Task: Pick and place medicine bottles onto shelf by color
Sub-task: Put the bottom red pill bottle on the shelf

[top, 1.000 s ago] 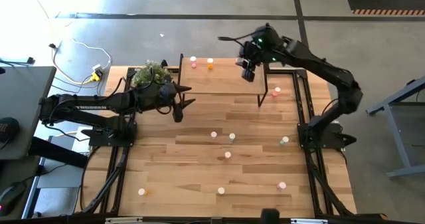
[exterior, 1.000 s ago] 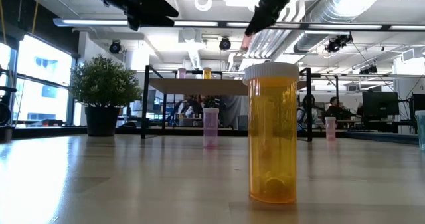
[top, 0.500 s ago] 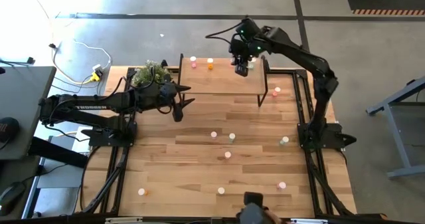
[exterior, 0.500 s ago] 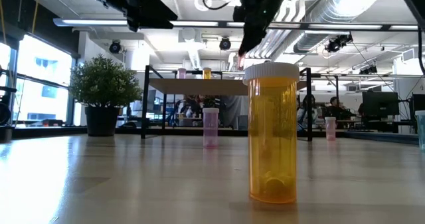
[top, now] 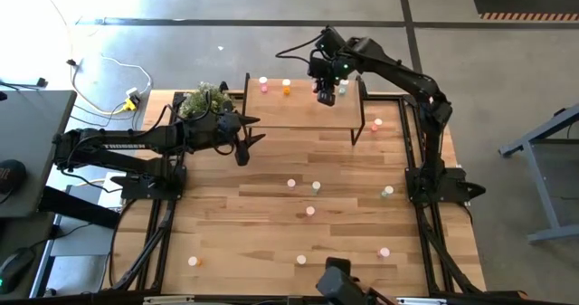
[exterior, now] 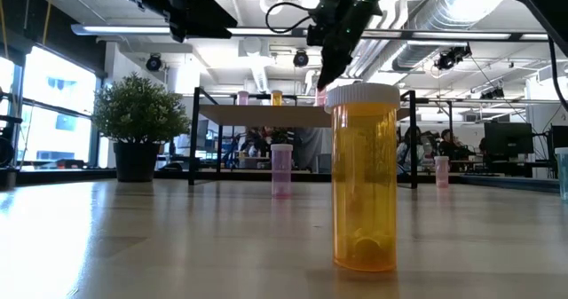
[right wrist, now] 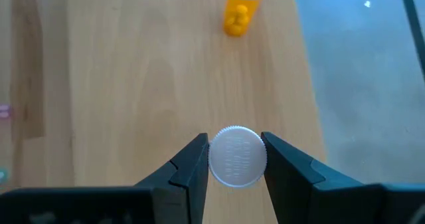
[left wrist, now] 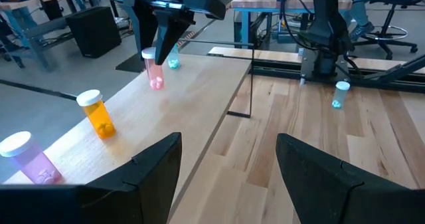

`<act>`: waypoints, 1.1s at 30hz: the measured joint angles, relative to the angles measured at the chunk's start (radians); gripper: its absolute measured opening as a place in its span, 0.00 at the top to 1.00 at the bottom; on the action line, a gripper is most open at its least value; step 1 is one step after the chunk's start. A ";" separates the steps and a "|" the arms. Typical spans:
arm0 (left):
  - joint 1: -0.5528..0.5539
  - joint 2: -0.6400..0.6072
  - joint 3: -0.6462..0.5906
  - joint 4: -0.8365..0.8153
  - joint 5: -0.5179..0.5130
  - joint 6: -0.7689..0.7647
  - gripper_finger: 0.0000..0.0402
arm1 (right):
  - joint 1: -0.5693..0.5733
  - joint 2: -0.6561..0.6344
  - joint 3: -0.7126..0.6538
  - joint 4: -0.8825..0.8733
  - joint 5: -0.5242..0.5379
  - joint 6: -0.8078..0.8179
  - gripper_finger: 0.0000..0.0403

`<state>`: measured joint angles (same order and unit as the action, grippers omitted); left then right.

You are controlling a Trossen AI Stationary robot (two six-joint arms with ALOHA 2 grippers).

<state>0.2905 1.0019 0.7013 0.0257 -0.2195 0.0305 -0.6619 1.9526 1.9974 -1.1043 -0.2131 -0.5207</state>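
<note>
We take the small light-wood shelf on thin black legs (top: 298, 106) as our landmark; it stands at the far edge of the wood-plank table (top: 271, 233). Our right tool (right wrist: 234, 159) is over the shelf's right part, its two dark fingers closed against the sides of a pink, white-capped medicine bottle (left wrist: 155, 70). In the left wrist view the bottle hangs upright at the shelf board; we cannot tell whether its base touches the wood.

On the shelf's far edge stand an orange, white-capped bottle (top: 286, 86) and, left of it, a second pink bottle (top: 263, 85). A pale green bottle (left wrist: 173, 62) sits just to the right of the held one.

Our left tool (left wrist: 229, 177) hovers just off the shelf's left end, beside the green potted plant (top: 204, 101), its fingers spread wide and holding nothing.

More bottles are scattered on the table in front of the shelf, among them a tall orange one (exterior: 364, 179) close to the low camera.
</note>
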 joint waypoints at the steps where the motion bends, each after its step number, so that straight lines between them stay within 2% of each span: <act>1: 0.000 0.000 0.000 0.000 0.000 0.000 0.41 | 0.000 0.000 -0.002 0.003 -0.010 0.001 0.71; 17: 0.000 0.000 0.000 0.000 0.000 0.000 0.41 | 0.000 0.034 -0.006 0.025 0.046 0.000 0.71; 33: 0.000 0.000 0.000 0.000 -0.001 0.000 0.41 | -0.006 0.036 -0.006 0.028 0.046 -0.013 0.70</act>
<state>0.2901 1.0019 0.7010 0.0259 -0.2203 0.0307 -0.6682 1.9884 1.9919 -1.0766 -0.1669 -0.5336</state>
